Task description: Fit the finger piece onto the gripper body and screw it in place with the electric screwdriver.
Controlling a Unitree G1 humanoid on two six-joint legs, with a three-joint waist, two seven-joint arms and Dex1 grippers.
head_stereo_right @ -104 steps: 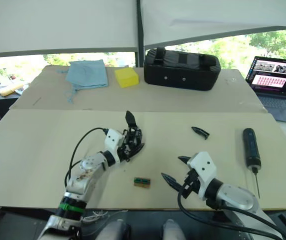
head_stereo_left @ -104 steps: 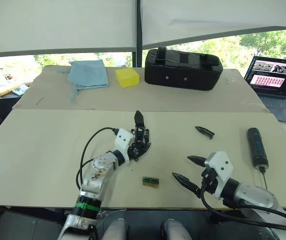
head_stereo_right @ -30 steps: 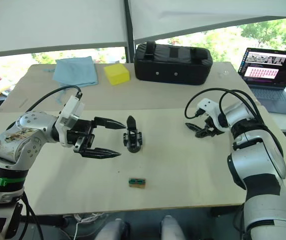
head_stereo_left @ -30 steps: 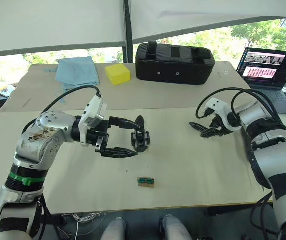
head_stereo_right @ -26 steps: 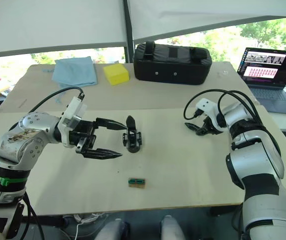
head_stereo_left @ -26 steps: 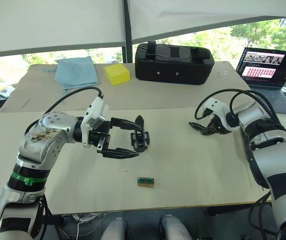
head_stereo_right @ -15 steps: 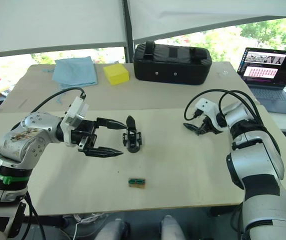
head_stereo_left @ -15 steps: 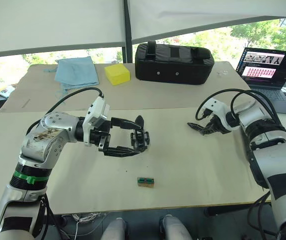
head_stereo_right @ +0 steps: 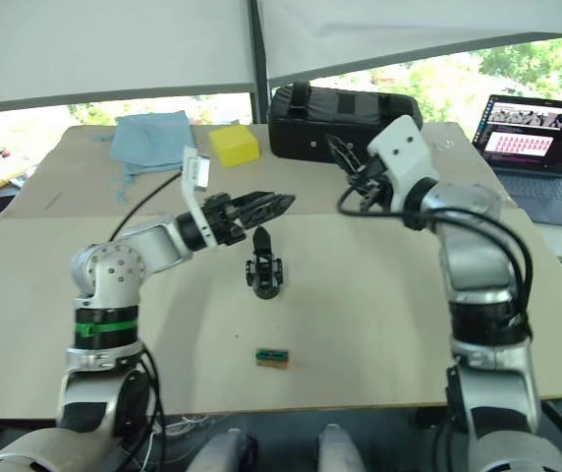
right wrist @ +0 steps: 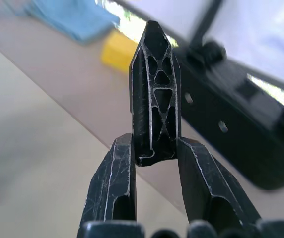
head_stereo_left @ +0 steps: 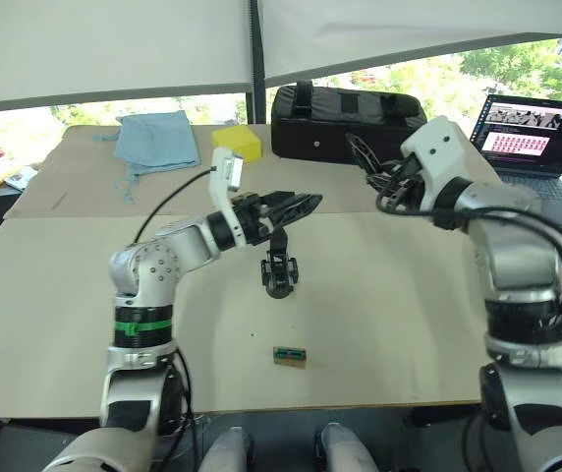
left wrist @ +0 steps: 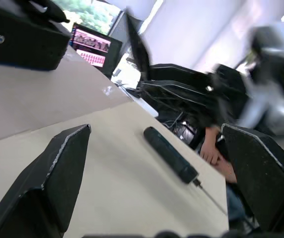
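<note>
Now that my right end effector (right wrist: 154, 148) has come up off the bench (head_stereo_left: 409, 324) pinching the finger piece (right wrist: 154, 89), it hangs in front of the case (head_stereo_left: 345, 123). My left end effector (head_stereo_left: 296, 205) has let go, fingers wide, above the body (head_stereo_left: 279, 270) standing mid-bench. The screwdriver (left wrist: 169, 154) lies untouched. I'd say handing the piece to my left end effector comes next.

Beige table (head_stereo_left: 409, 324) carries gripper body (head_stereo_left: 279, 271) and a small green block (head_stereo_left: 288, 355)
</note>
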